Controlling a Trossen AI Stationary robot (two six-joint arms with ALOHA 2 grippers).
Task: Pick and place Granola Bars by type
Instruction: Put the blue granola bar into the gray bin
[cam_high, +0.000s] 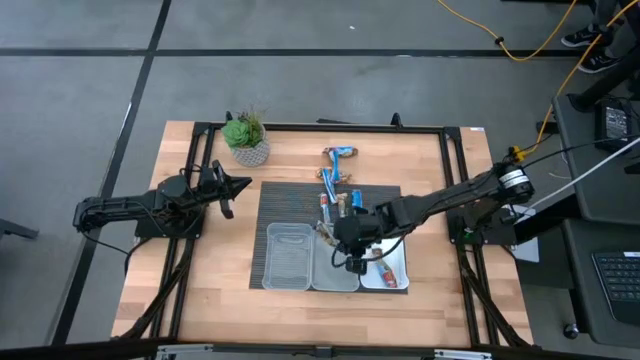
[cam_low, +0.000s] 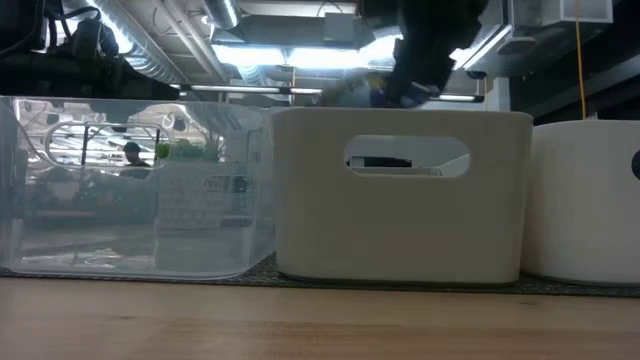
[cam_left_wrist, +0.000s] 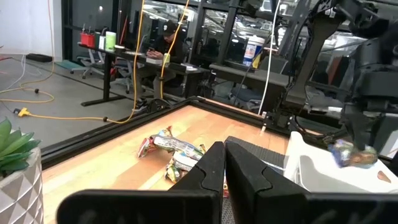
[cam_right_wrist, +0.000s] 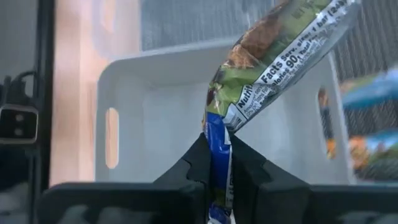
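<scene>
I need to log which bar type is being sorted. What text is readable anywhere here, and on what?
"Facts", "Serv. size 1 bar", "Calories 90": wrapper of the granola bar held in the right gripper above the white tray.
The rest of that wrapper's print, the bars on the table and the cup in the room: too blurred.

From overhead, the right hand (cam_high: 352, 262) covers much of the middle tray (cam_high: 335, 272), and the bar it carries cannot be made out there. In the right wrist view that bar (cam_right_wrist: 280, 56) runs out past the picture's upper edge, its lower end pinched between the fingers. The low view cuts the right hand (cam_low: 415, 95) off at the top, with the bar a blur. The loose bars (cam_high: 335, 185) on the tabletop are too small to read
</scene>
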